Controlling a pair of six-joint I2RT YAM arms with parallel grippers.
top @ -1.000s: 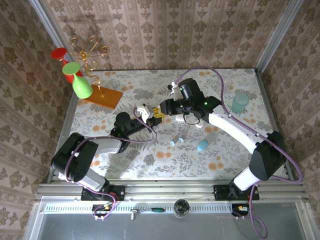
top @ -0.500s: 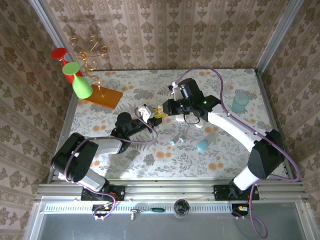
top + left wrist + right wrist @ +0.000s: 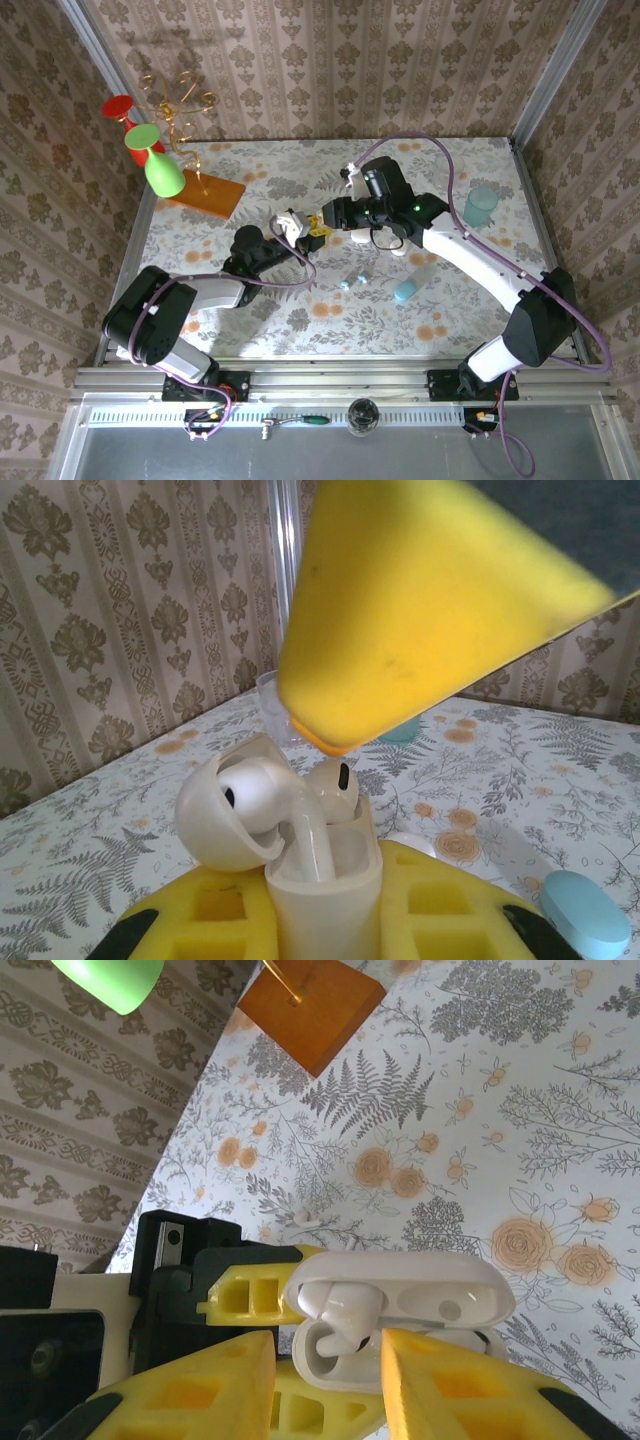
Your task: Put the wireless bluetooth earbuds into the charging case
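The right pincer (image 3: 328,1348), having just pinched shut, is now standing parted and empty just over the case (image 3: 325,880). That is leaving one earbud (image 3: 262,792) sitting tilted, stem in its well but head still proud, and probably needing another press. The left pincer (image 3: 325,925) is staying clenched on the case, holding it upright and open-lidded over the mid-bench (image 3: 450,320).

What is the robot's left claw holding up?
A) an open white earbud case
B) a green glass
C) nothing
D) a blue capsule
A: the left gripper is clamped on the white case, whose lid is open, with two white earbuds sitting inside.
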